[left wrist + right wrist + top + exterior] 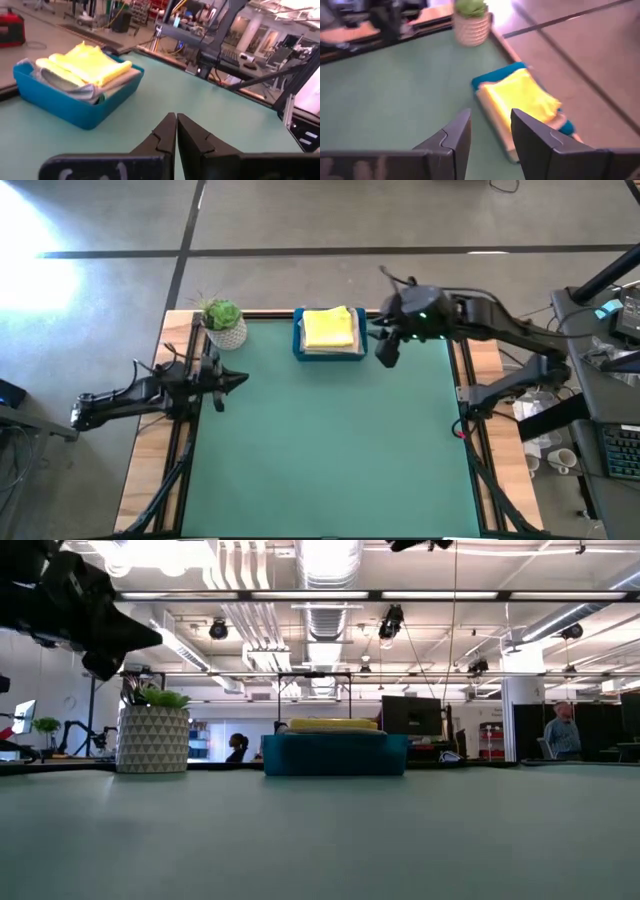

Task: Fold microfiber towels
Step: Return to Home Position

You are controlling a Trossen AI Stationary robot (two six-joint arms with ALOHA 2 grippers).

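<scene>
A folded yellow towel (328, 328) lies on top of a stack in the blue tray (299, 348) at the table's far edge; a light grey cloth (60, 82) shows under it. The other towels are hidden. My right gripper (386, 350) hovers open just right of the tray, empty; the tray and yellow towel (520, 97) show past its fingers. My left gripper (240, 380) is shut and empty at the table's left side, in front of the plant.
A small potted green plant (224, 322) stands at the far left corner. The green mat (330, 450) stretches bare toward the near edge. Wooden strips (150, 450) run along both sides of the table. People stand in the room beyond.
</scene>
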